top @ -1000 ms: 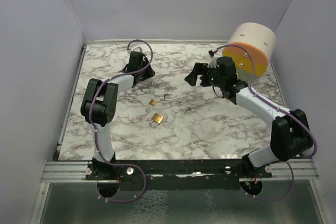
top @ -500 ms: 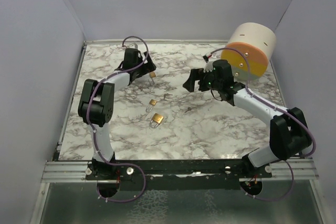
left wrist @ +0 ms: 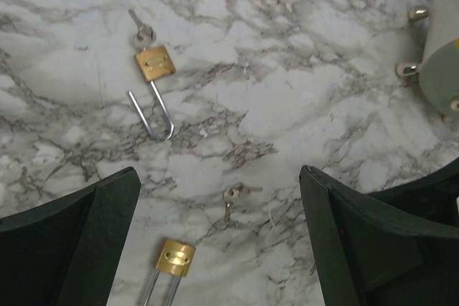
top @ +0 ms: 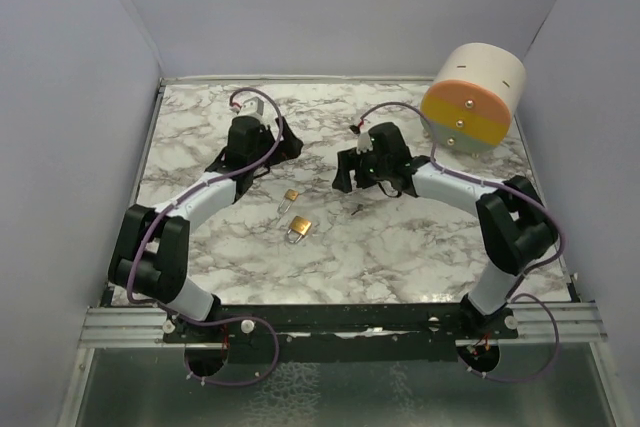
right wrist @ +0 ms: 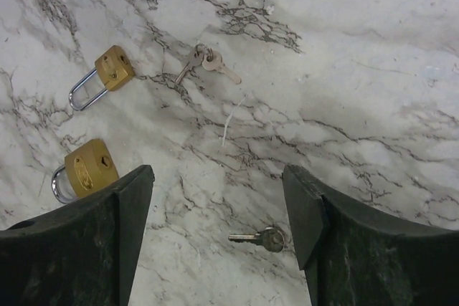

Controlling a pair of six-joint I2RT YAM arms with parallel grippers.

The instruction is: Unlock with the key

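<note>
Both grippers hang open and empty over the marble table (top: 420,247). In the left wrist view, a brass padlock with a key in its body (left wrist: 155,62) lies ahead of my left gripper (left wrist: 217,177). One leg of its shackle stands free. A small brass padlock (left wrist: 176,257) and a joined pair of keys (left wrist: 233,195) lie between the fingers. My right gripper (right wrist: 219,170) hovers over a single key (right wrist: 262,238). The small padlock (right wrist: 115,66), a larger padlock (right wrist: 91,166) and the key pair (right wrist: 204,59) lie ahead of it. From above, my left gripper (top: 283,147) hides the keyed padlock.
A large cylinder with an orange and yellow face (top: 475,97) lies at the far right. Its screwed face shows at the right edge of the left wrist view (left wrist: 445,48). Grey walls close in the table on three sides. My right gripper (top: 345,169) is near the table's middle.
My left arm has risen with its elbow swung out to the left and its gripper now sits over the padlocks. My right gripper has moved left and down toward the keys. The left one has opened wider and the right one is closing.
</note>
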